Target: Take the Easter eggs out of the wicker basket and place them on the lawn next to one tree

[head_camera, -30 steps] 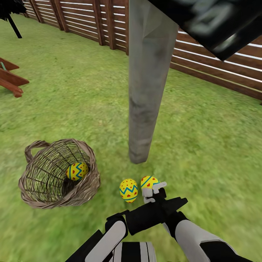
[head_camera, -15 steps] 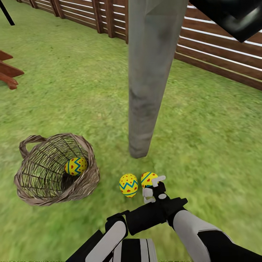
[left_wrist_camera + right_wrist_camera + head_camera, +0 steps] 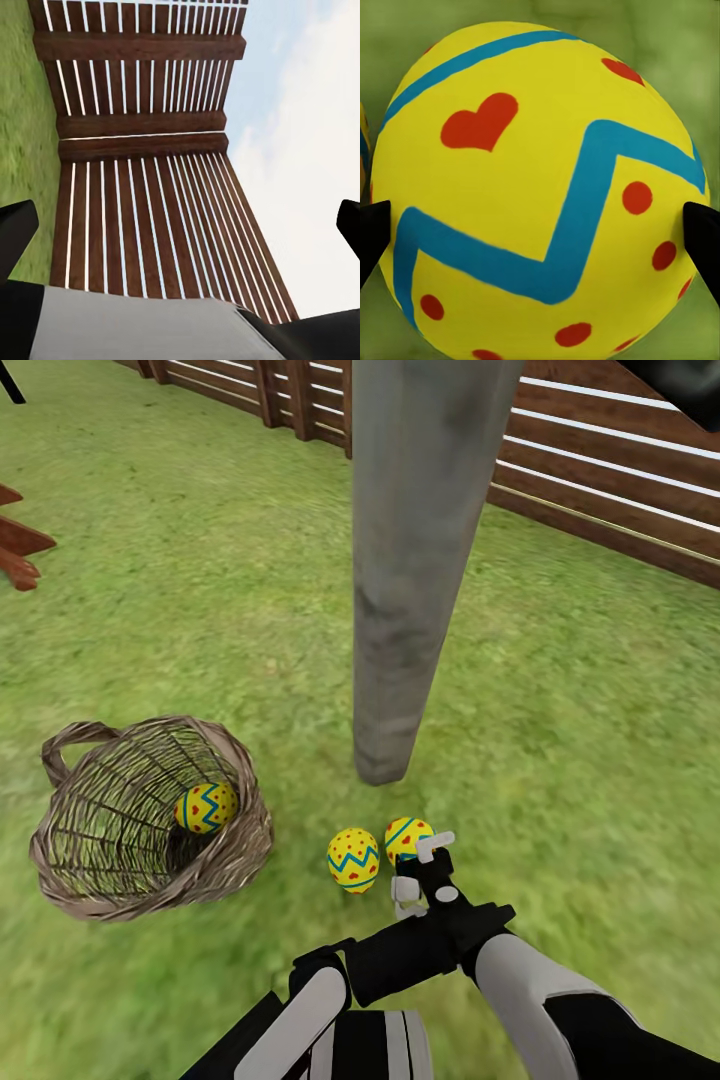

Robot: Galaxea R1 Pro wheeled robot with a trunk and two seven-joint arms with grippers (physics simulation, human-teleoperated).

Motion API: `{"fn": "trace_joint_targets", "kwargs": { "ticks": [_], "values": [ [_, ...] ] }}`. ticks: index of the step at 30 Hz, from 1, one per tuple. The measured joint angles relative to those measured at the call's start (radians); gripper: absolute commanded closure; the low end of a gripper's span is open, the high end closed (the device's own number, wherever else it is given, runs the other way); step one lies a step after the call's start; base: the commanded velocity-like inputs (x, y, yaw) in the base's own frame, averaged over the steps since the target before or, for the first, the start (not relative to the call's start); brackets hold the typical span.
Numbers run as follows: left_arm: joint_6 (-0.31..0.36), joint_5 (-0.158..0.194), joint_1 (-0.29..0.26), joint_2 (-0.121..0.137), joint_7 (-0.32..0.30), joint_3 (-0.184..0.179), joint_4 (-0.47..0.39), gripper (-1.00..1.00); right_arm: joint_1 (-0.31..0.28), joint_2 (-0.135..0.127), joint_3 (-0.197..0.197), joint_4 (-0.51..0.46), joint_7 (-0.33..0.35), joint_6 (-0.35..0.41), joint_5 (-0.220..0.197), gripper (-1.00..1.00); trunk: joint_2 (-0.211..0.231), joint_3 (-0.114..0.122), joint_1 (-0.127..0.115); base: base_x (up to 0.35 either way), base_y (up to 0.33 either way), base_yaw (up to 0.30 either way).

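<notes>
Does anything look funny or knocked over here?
No: the wicker basket stands upright on the lawn, its opening facing up, with one Easter egg inside. Two other eggs sit on the grass near the trunk, one at the right pincer.

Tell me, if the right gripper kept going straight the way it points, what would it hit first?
Most likely the Easter egg right in front of it. In the right wrist view that egg sits between the dark fingers; from the head view the right gripper is at the egg nearest it, on the lawn by the tree.
</notes>
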Motion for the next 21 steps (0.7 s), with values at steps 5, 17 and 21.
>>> {"fn": "trace_joint_targets", "kwargs": {
  "ticks": [5,17,21],
  "values": [
    [0.011,0.012,0.011,0.006,-0.007,0.011,-0.010,-1.00,0.003,-0.005,0.011,-0.003,0.001,-0.002,0.002,1.00,0.000,0.000,0.000,0.000,0.000,0.000],
    [0.016,0.016,0.020,0.006,-0.006,0.040,-0.017,-1.00,0.009,-0.006,0.001,0.008,0.002,0.001,0.005,-1.00,0.000,0.000,0.000,0.000,0.000,0.000],
    [0.016,0.016,0.020,0.006,-0.006,0.040,-0.017,-1.00,0.009,-0.006,0.001,0.007,0.002,0.001,0.004,-1.00,0.000,0.000,0.000,0.000,0.000,0.000]
  ]
}}
